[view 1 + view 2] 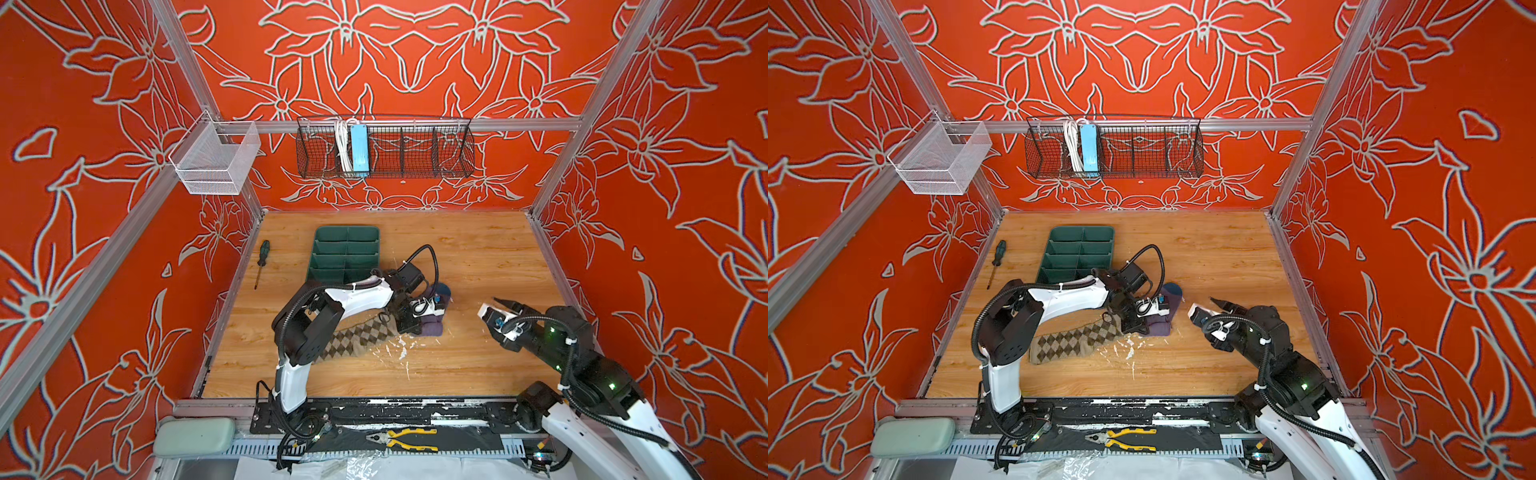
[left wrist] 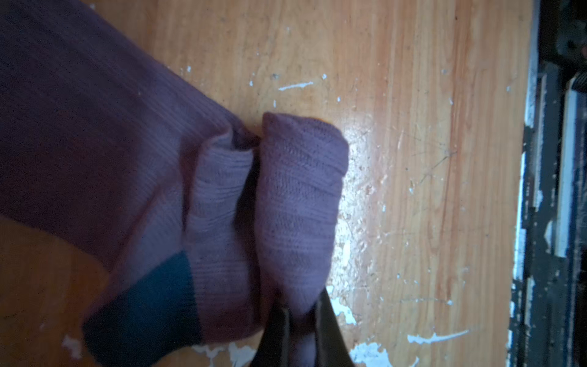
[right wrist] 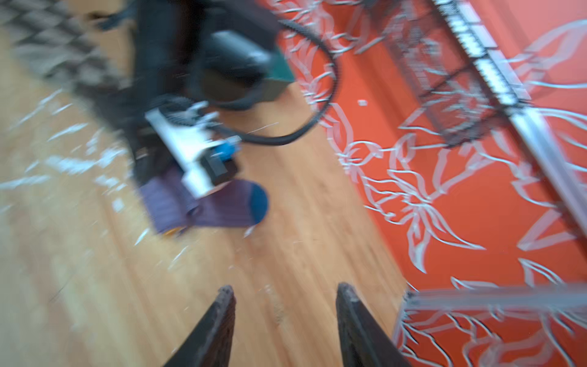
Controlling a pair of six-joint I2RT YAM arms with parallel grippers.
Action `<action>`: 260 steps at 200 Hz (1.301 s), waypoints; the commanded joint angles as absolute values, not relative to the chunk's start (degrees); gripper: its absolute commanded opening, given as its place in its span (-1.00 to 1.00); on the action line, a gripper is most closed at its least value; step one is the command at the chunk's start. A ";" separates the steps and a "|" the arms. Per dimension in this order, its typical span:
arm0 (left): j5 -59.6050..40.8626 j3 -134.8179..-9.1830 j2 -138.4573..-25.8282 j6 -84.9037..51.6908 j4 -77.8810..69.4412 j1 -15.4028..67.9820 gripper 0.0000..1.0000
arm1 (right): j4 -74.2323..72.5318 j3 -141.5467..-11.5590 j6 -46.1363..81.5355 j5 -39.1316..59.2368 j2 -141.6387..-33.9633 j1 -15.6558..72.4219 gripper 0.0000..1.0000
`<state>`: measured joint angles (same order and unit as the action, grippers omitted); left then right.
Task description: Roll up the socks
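Note:
The purple ribbed sock (image 2: 295,190) lies bunched on the wooden table (image 1: 478,257), its dark teal band showing in the left wrist view. My left gripper (image 2: 303,305) is shut on a fold of it. In both top views that sock (image 1: 432,328) (image 1: 1160,326) sits under the left wrist, its teal toe pointing back. The beige-olive argyle sock (image 1: 357,338) (image 1: 1075,343) lies flat to its left, partly under the left arm. My right gripper (image 3: 286,287) hovers open and empty to the right of the socks (image 1: 498,302).
A green divided tray (image 1: 345,253) and a screwdriver (image 1: 261,262) lie at the back left. A black wire basket (image 1: 384,149) and a white mesh basket (image 1: 216,158) hang on the frame rails. Pliers (image 1: 409,438) rest on the front rail. White scrapes mark the wood.

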<state>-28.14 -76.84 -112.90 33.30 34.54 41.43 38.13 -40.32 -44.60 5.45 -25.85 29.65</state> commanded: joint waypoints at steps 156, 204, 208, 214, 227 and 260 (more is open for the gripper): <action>-33.84 -86.40 -120.17 27.93 47.06 39.20 -1.00 | 0.25 -32.43 -52.22 -12.40 -79.13 51.71 -0.12; -33.68 -85.83 -118.34 28.22 46.56 39.20 -0.91 | 5.36 -34.63 -47.84 -13.67 -83.07 51.68 -0.92; -33.54 -85.54 -117.85 28.09 46.23 39.20 -0.89 | 5.87 -34.66 -47.53 -13.48 -83.14 51.68 -0.98; -33.36 -84.99 -117.01 27.83 45.42 39.20 -0.83 | 6.53 -34.72 -47.05 -13.09 -83.11 51.75 -1.00; -32.43 -83.14 -114.48 26.71 42.74 39.20 -0.72 | 8.09 -34.72 -46.23 -12.28 -82.89 51.68 -1.00; -28.51 -75.63 -104.74 23.37 33.44 38.98 -0.40 | 13.11 -35.38 -43.88 -7.99 -81.70 50.76 -1.00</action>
